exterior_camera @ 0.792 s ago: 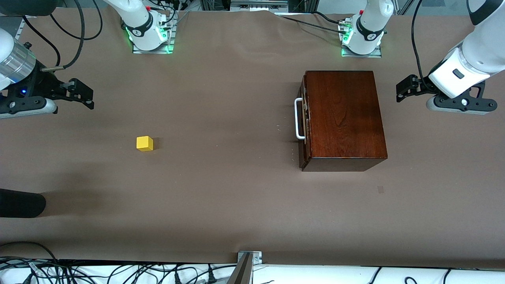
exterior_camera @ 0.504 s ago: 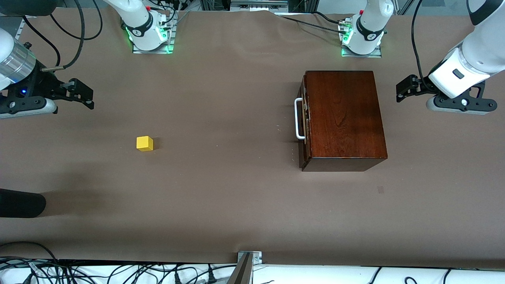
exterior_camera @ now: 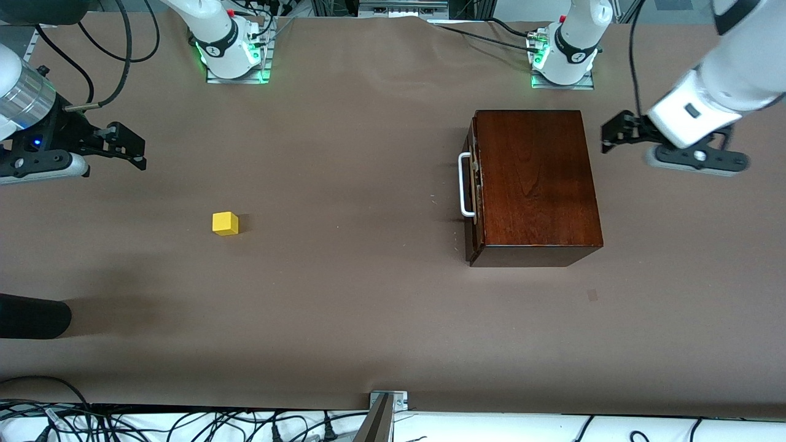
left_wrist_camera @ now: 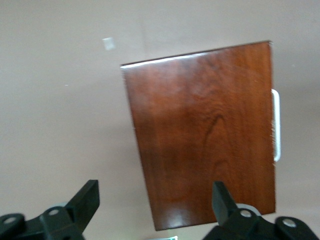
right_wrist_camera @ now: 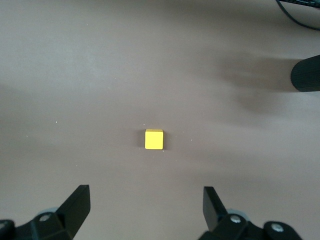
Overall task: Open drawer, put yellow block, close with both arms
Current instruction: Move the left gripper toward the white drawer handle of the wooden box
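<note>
The glossy mahogany box (exterior_camera: 537, 184) stands toward the left arm's end of the table. Its drawer is shut, and the white bar handle (exterior_camera: 465, 185) faces the right arm's end. The box (left_wrist_camera: 205, 130) and handle (left_wrist_camera: 276, 125) also show in the left wrist view. The yellow block (exterior_camera: 225, 223) lies alone on the table toward the right arm's end and shows in the right wrist view (right_wrist_camera: 154, 139). My left gripper (exterior_camera: 614, 132) hangs open and empty beside the box's back (left_wrist_camera: 155, 192). My right gripper (exterior_camera: 138, 147) (right_wrist_camera: 146, 195) is open and empty over bare table, apart from the block.
A black cylinder (exterior_camera: 31, 316) pokes in from the edge at the right arm's end, nearer the camera than the block; it also shows in the right wrist view (right_wrist_camera: 306, 74). Arm bases (exterior_camera: 233, 55) stand at the back. Cables run along the front edge.
My left gripper has moved a little toward the box's back edge. The right arm, the block and the box have not moved.
</note>
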`<action>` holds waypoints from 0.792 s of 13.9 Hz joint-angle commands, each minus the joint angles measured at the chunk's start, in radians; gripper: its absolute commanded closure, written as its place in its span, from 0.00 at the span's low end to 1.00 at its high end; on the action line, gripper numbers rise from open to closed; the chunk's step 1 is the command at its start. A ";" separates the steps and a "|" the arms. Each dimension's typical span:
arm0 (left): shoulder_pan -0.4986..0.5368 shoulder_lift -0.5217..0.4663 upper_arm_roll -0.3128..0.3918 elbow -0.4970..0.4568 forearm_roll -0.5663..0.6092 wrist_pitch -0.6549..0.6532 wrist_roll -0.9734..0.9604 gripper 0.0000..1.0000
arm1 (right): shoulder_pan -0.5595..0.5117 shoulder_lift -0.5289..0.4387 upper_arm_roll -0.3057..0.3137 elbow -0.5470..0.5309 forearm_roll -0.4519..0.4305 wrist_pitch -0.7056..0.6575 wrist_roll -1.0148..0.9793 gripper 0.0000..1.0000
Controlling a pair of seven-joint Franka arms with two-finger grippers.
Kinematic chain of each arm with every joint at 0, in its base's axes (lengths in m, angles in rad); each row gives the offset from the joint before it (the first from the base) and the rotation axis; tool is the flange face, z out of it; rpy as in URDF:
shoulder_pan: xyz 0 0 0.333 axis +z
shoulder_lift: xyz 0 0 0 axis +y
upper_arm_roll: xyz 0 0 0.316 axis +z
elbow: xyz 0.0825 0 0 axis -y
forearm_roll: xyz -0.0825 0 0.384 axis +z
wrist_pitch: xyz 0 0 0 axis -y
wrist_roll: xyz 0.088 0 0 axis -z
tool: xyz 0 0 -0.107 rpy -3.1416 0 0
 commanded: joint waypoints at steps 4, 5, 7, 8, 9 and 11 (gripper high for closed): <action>-0.011 0.148 -0.249 0.028 0.001 0.104 -0.168 0.00 | -0.005 0.002 -0.005 0.014 0.017 -0.003 -0.016 0.00; -0.028 0.175 -0.261 0.028 0.015 0.142 -0.259 0.00 | -0.004 0.002 -0.005 0.014 0.007 -0.003 -0.016 0.00; -0.110 0.235 -0.261 0.023 0.101 0.202 -0.391 0.00 | -0.001 0.002 -0.005 0.017 0.004 -0.001 -0.016 0.00; -0.155 0.266 -0.263 0.017 0.160 0.225 -0.484 0.00 | 0.002 0.003 -0.005 0.020 -0.002 0.003 -0.016 0.00; -0.198 0.298 -0.263 0.016 0.211 0.236 -0.559 0.00 | 0.004 0.003 -0.003 0.021 -0.023 0.011 -0.017 0.00; -0.249 0.344 -0.263 0.007 0.302 0.244 -0.640 0.00 | 0.005 0.011 -0.002 0.023 -0.039 0.013 -0.017 0.00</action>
